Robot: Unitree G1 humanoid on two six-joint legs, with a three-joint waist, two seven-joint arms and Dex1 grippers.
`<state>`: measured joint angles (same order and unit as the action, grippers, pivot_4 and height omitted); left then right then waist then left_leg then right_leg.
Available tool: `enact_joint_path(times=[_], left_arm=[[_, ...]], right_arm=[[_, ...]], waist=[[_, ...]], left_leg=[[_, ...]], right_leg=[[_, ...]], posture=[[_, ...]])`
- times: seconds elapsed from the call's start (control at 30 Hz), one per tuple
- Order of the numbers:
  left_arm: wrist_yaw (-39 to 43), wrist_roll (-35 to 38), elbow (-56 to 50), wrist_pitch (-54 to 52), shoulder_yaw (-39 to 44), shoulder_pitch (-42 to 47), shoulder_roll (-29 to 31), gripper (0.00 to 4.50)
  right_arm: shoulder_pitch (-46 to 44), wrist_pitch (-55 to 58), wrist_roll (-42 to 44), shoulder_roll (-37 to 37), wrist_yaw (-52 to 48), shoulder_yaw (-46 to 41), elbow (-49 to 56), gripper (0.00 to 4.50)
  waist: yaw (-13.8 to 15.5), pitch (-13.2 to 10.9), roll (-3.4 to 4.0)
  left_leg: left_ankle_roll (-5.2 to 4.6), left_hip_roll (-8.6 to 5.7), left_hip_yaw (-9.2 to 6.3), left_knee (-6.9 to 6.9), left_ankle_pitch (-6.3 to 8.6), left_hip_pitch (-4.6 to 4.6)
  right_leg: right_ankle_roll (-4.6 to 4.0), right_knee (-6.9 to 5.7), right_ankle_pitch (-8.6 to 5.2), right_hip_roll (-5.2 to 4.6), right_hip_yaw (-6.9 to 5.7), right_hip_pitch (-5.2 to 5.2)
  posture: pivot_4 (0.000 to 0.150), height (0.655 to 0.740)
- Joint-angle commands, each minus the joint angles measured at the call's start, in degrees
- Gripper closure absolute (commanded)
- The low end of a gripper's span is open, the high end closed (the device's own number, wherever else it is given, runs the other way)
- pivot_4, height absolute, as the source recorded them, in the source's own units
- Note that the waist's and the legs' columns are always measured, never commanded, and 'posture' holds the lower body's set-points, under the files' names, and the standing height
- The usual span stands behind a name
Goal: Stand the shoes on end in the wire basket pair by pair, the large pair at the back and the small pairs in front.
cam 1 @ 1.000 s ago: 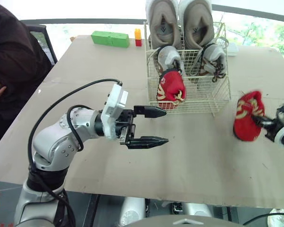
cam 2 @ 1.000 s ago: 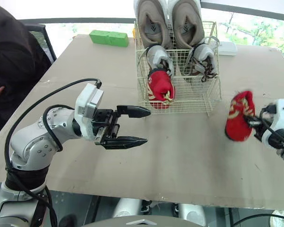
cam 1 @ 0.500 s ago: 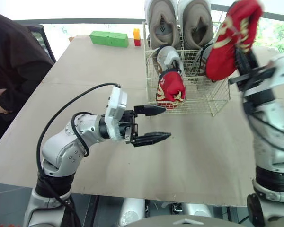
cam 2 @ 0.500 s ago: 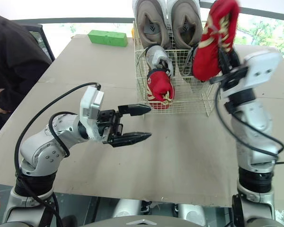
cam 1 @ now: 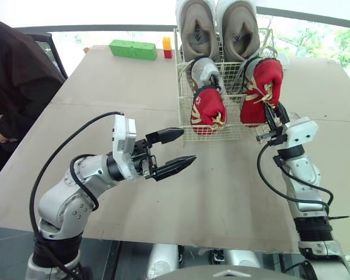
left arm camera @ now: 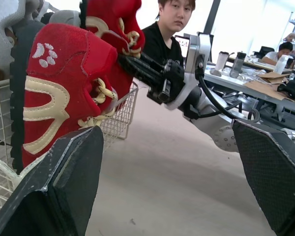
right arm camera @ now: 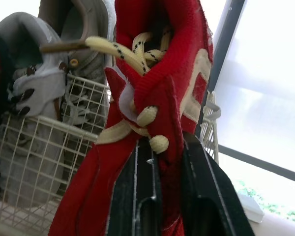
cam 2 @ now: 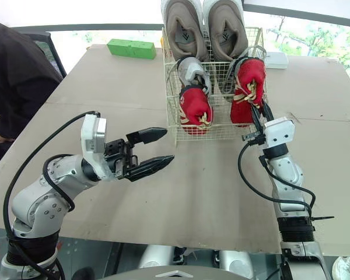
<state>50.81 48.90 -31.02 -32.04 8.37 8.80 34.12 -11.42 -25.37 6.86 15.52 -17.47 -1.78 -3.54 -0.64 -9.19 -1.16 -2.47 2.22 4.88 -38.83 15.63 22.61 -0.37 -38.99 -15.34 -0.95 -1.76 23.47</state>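
right gripper: clamped on red shoe, held upright at wire basket near-right corner, beside second red shoe standing near-left | left gripper: fingers wide apart, empty, above table left of basket | grey pair behind reds, large tan pair farthest

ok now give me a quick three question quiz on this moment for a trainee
1. True or false: the left tool is open and holds nothing.
2. What does the right tool grip? A nothing; B a red shoe; C a beige shoe.
3. Fill the blank: the large beige pair stands at the ___ of the wire basket.

Key: 1 true; 2 B; 3 back.
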Motion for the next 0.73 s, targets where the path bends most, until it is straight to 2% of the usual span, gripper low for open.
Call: enact_joint_path(times=[0.03, 0.13, 0.2, 0.27, 0.37, 0.5, 0.63, 0.73], left_arm=[[-0.17, 0.22, -1.05, 1.21, 0.71, -0.23, 0.24, 0.0], [-0.68, 0.36, -0.81, 0.89, 0.92, -0.61, 0.19, 0.0], [-1.12, 0.08, -0.68, 0.72, 0.9, -1.08, 0.32, 0.0], [-1.78, -0.14, -0.62, 0.4, 0.9, -1.67, 0.51, 0.0], [-2.86, -0.71, -0.8, -0.16, 1.5, -3.71, 1.27, 0.0], [-2.54, -2.54, -0.58, -0.34, 3.69, -8.67, 4.31, 0.0], [-1.5, -4.48, 0.13, 0.51, 5.21, -13.32, 6.7, 0.0], [-0.09, -6.7, 1.15, 1.55, 4.43, -15.18, 7.86, 0.0]], right_arm=[[2.46, 2.78, 2.93, 2.05, -4.62, 0.25, 2.44, 2.2], [5.04, 7.54, 6.78, 5.14, -7.27, -1.3, 8.66, 0.74], [7.01, 11.34, 9.54, 8.07, -8.95, -2.95, 13.42, 0.02], [8.96, 15.85, 13.33, 10.62, -10.62, -4.53, 17.78, 0.02], [16.05, 23.77, 20.97, 19.76, -18.53, -8.98, 26.18, 0.02], [30.45, 30.55, 28.59, 29.99, -30.64, -21.38, 29.52, 0.02], [38.92, 31.74, 29.8, 31.9, -36.4, -30.27, 26.95, 0.02], [40.86, 30.69, 27.98, 31.63, -39.1, -32.45, 23.93, 0.02]], waist=[[-0.12, 0.04, 0.03], [-0.17, 0.03, 0.04], [-0.01, 0.03, 0.05], [0.05, 0.02, 0.06], [0.22, 0.02, 0.09], [0.85, 0.02, 0.09], [1.15, 0.03, 0.08], [1.18, 0.03, 0.07]], left_leg=[[0.0, 0.0, 0.01, 0.0, 0.0, -0.01], [0.0, 0.02, 0.02, 0.0, 0.0, -0.04], [0.0, 0.03, 0.01, 0.0, 0.0, -0.05], [-0.01, 0.03, 0.0, 0.0, 0.01, -0.03], [-0.03, 0.02, 0.0, 0.0, 0.02, 0.02], [-0.06, 0.02, -0.04, 0.07, 0.04, 0.05], [-0.29, 0.02, 0.02, 0.17, 0.17, -0.03], [-0.31, 0.03, 0.04, 0.17, 0.18, -0.11]], right_leg=[[0.0, 0.0, 0.0, -0.01, 0.01, -0.01], [0.0, -0.01, 0.0, -0.01, 0.01, -0.01], [0.0, -0.03, 0.0, -0.02, 0.01, -0.01], [0.0, -0.02, 0.0, -0.02, 0.0, -0.01], [0.01, 0.02, 0.0, -0.03, 0.0, 0.0], [0.01, 0.1, -0.01, -0.04, -0.04, 0.0], [0.01, 0.14, -0.02, -0.03, -0.03, 0.0], [0.05, 0.13, -0.05, -0.03, -0.01, -0.02]], posture=[[0.15, 0.74], [0.15, 0.74], [0.15, 0.74], [0.15, 0.74], [0.15, 0.74], [0.15, 0.74], [0.15, 0.74], [0.15, 0.74]])
